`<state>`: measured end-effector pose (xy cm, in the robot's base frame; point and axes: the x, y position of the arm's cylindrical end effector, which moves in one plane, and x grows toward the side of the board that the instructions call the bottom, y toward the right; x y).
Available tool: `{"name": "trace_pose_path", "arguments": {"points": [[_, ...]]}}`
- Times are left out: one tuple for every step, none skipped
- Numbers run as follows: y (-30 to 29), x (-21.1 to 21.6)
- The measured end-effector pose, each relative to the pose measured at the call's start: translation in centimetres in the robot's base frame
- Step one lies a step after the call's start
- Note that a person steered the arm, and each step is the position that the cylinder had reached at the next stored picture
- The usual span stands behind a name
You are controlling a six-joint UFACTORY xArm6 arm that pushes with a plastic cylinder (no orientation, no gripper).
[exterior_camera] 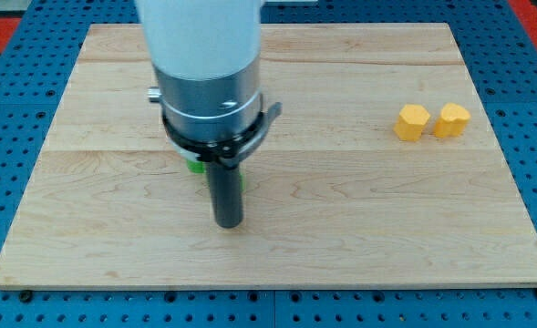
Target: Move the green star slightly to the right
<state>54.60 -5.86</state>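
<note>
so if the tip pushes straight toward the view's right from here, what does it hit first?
Probably nothing: my tip sits below the mostly hidden green block, and the two yellow blocks lie higher up the board. Depth is uncertain.

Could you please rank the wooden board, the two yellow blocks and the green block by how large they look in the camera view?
1. Wooden board, by far the largest.
2. The two yellow blocks, left one and right one: they look alike, so I will not rank them.
3. Green block: only slivers show behind my arm, above my tip, so its real size is unclear.

Bright even overhead light; soft faint shadows; slight glare on arm housing (204, 36); focus sharp.
</note>
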Motion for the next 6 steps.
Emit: {"name": "trace_pose_path", "arguments": {"points": [[-3.7, 0.0], [-4.2, -0.3], [-3.0, -1.4], [-2.3, -2.1], [-1.9, -2.8], [-0.5, -2.8]]}}
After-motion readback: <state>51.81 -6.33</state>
